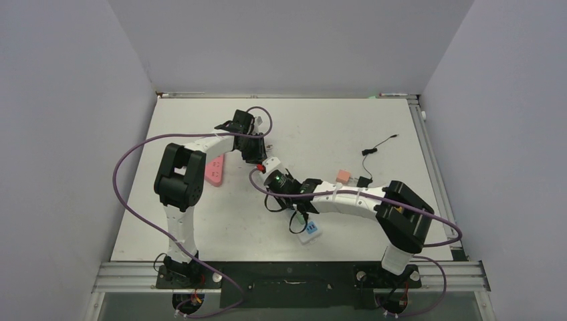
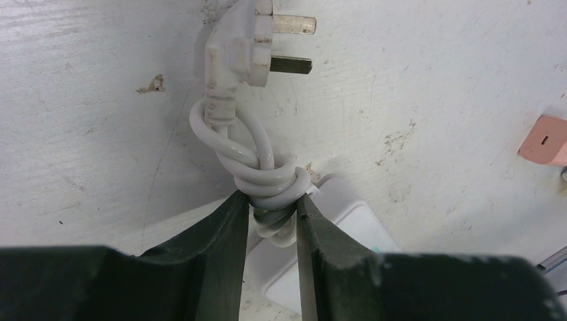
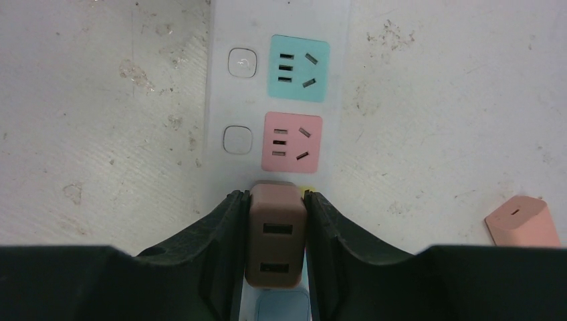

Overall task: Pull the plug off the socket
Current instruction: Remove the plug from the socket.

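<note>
**Two grippers clamped, one plug on the strip**

The right gripper (image 3: pixel 274 197) has its two fingers pressed flat against the sides of the one brown plug (image 3: pixel 275 234), which shows two USB slots on its face. That plug sits on the white power strip (image 3: pixel 281 17), over a yellow panel (image 3: pixel 308 192) of which only a sliver shows. I cannot tell whether it is fully seated.

I count five coloured panels: the yellow one, a teal panel (image 3: pixel 299 68), a pink panel (image 3: pixel 292 142), a green panel and a blue panel (image 3: pixel 281 307). There are also two round switches (image 3: pixel 242 62).

The left gripper (image 2: pixel 273 200) is pinched tight on the knotted grey cord (image 2: pixel 267 177). The cord's white plug (image 2: pixel 241 50) lies on the table (image 2: pixel 434 80) with two prongs visible. One loose pink adapter (image 3: pixel 523 224) lies off to the side, apart from the strip.
</note>
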